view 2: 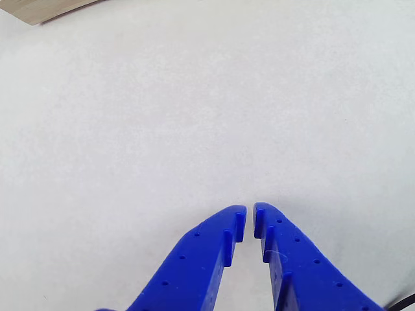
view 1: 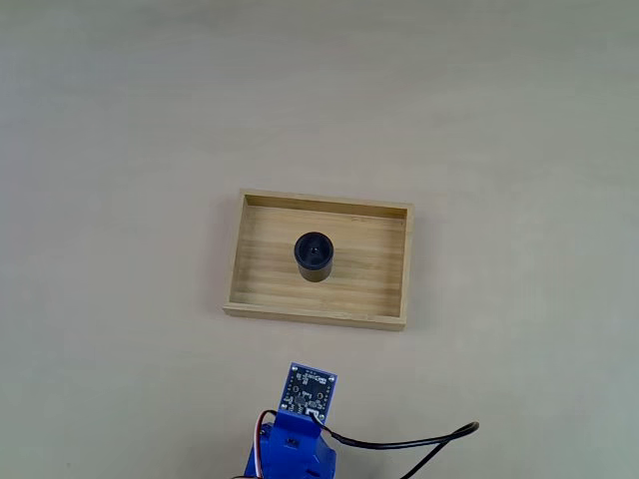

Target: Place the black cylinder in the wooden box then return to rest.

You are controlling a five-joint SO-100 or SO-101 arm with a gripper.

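The black cylinder (view 1: 315,256) stands upright near the middle of the wooden box (view 1: 250,261) in the fixed view, its dimpled top facing up. The blue arm (view 1: 300,429) is folded back at the bottom edge of that view, well clear of the box. In the other view my blue gripper (view 2: 249,217) hovers over bare table with its fingertips almost touching and nothing between them. A corner of the wooden box (view 2: 39,9) shows at the top left of that view.
A black cable (view 1: 409,441) loops on the table to the right of the arm's base. A small circuit board (view 1: 308,389) sits on top of the arm. The pale tabletop (view 1: 499,120) spreads out on all sides of the box.
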